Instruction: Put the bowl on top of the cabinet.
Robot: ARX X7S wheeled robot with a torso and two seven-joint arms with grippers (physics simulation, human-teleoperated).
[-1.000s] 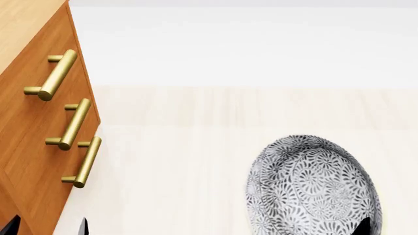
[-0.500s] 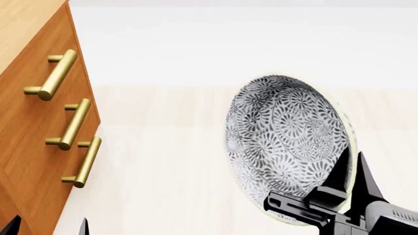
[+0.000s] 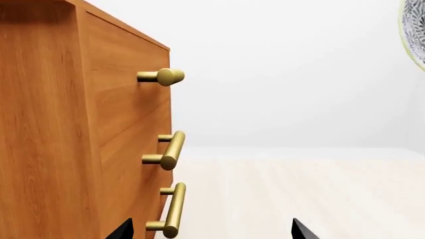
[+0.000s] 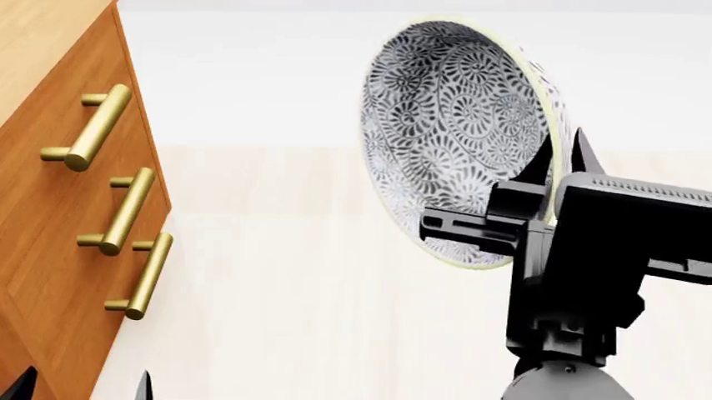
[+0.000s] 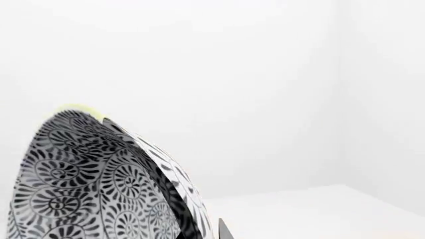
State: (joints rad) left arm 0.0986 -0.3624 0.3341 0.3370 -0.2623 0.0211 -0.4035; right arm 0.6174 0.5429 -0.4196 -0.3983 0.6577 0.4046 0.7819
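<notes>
My right gripper has its jaws clamped on the rim of the bowl, held tilted on edge in the air, right of the cabinet and apart from it. My left gripper shows 2 jaw tips spread apart, holding nothing, beside the cabinet's 3 handles.

Matte black right pincer with pointed fingers, ribbed block, grey rounded wrist.

It looked like a bare simulated home room: a wooden cabinet with brass handles, pale plank floor, white walls.
</notes>
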